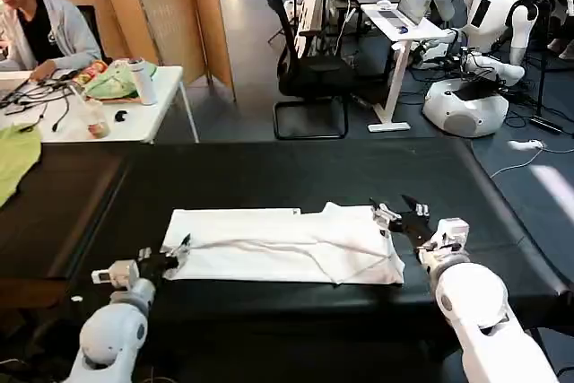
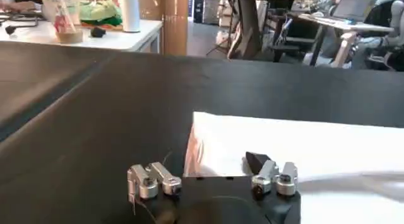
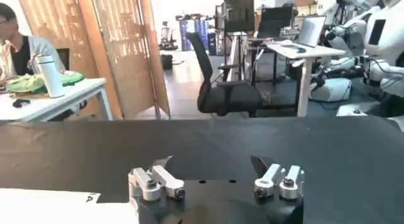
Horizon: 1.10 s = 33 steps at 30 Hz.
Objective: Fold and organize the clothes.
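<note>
The T-shirt (image 1: 282, 244) lies flattened into a long band near the table's (image 1: 269, 172) front edge, already folded lengthwise by the look of it. The left pincer (image 1: 170, 253) sits at the band's left end with its jaws spread, one finger over the cloth's corner and nothing gripped. The right pincer (image 1: 401, 214) hovers at the right end, open too. Each end has a pincer, but only the left one is about to take its end.
</note>
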Motion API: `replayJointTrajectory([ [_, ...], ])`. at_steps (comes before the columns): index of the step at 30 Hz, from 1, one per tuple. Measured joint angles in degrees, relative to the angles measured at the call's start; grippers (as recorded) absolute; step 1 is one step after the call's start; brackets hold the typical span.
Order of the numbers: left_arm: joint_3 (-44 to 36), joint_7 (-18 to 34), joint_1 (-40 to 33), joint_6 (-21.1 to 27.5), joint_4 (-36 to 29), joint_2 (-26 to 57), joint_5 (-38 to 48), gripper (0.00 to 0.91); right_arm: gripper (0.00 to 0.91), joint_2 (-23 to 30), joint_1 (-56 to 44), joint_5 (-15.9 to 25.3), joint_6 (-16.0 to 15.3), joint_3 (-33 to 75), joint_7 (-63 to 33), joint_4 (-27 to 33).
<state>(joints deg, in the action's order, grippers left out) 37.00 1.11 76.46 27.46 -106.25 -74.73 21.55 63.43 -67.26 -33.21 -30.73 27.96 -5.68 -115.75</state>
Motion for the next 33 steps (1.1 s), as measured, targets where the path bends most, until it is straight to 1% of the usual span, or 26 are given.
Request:
replayJointTrajectory([
  [1,0.1,0.0,0.1,0.0,-0.1,-0.1,0.3,0.234,0.878,0.0,-0.1,0.1,0.0,0.0,0.0,0.0],
  [2,0.2,0.1,0.2,0.0,-0.1,-0.1,0.4,0.176,0.878,0.1,-0.1,0.2,0.1,0.0,0.0,-0.1],
  [3,0.4,0.1,0.2,0.0,-0.1,-0.1,0.5,0.146,0.878,0.1,-0.2,0.2,0.1,0.0,0.0,-0.2],
  [4,0.5,0.1,0.3,0.0,-0.1,-0.1,0.9,0.088,0.878,0.1,-0.3,0.2,0.1,0.0,0.1,-0.3],
  [5,0.6,0.1,0.2,0.0,0.0,-0.1,1.1,0.0,0.878,0.2,-0.4,0.3,0.1,0.1,0.1,-0.5],
  [12,0.6,0.0,-0.1,1.1,-0.6,0.6,0.9,0.0,0.878,0.5,-1.2,1.1,0.2,0.8,0.3,-1.2],
  [17,0.5,-0.4,0.3,1.8,-1.4,1.9,-2.7,0.0,0.878,0.9,-2.4,1.4,0.2,1.8,0.5,-1.9],
  [20,1.1,-0.8,1.3,0.5,-2.4,3.4,-7.0,0.0,0.878,1.0,-3.2,1.4,0.4,2.6,0.5,-2.2],
  [24,3.3,-0.8,3.4,-1.2,-3.1,7.8,-12.1,0.0,0.878,1.8,-4.0,1.6,0.5,3.5,0.4,-2.4],
  [29,7.6,-0.7,6.1,-2.5,-2.0,14.5,-9.6,0.0,0.878,3.0,-5.0,2.7,0.5,3.8,0.4,-3.1],
  [33,10.6,-0.7,6.5,-4.0,-0.4,19.3,-9.7,0.0,0.878,3.9,-6.1,3.6,0.5,4.3,0.4,-4.1],
])
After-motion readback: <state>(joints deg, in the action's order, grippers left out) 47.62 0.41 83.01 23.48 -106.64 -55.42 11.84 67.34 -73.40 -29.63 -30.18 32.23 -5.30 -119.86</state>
